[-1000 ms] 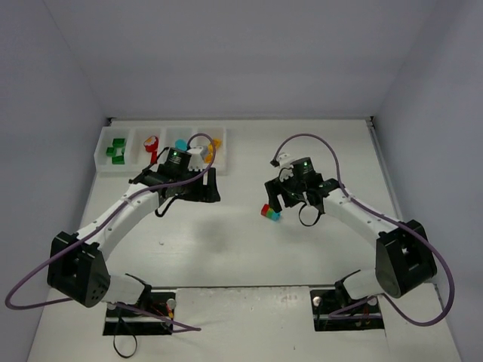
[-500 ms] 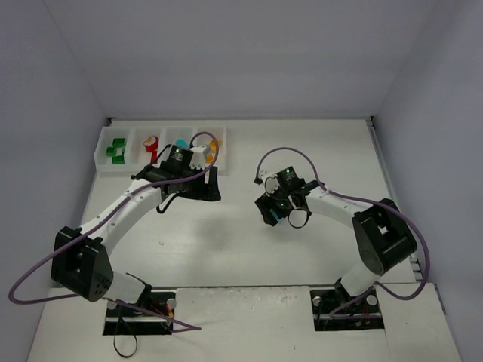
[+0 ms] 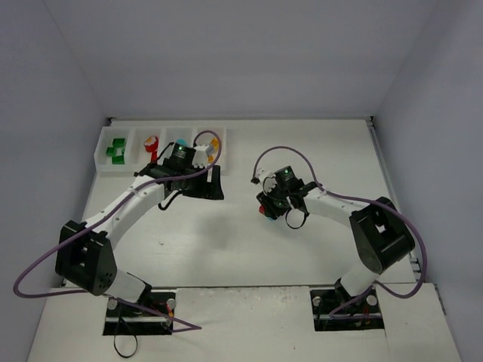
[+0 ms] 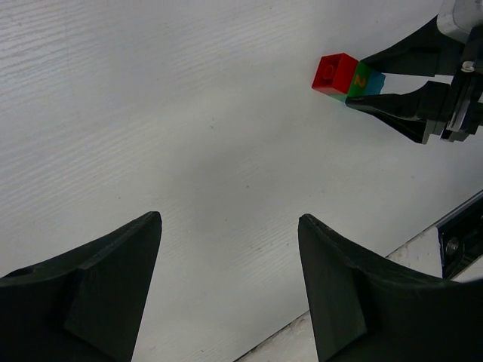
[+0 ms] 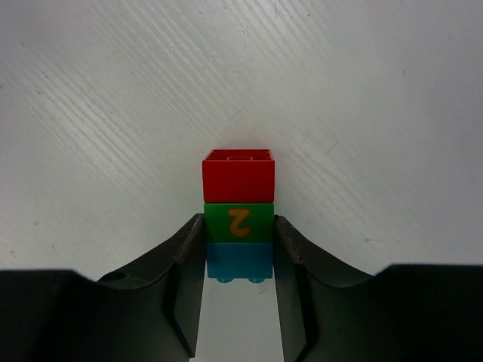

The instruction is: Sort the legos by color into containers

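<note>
Legos (image 5: 238, 188) in a red-green-cyan stack sat mid-worktop (image 3: 226, 249), grasped by the right gripper (image 5: 238, 226), whose fingers were clenched on the green and cyan layers. Other bricks (image 3: 115, 149) lay in the tray (image 3: 100, 158) at the far left corner. Just beside it the left gripper (image 4: 230, 226) hung released, empty.

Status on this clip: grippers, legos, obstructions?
Right gripper shut on red-green-blue stack, low over the table. Left gripper open, empty. Nothing in the way.
</note>
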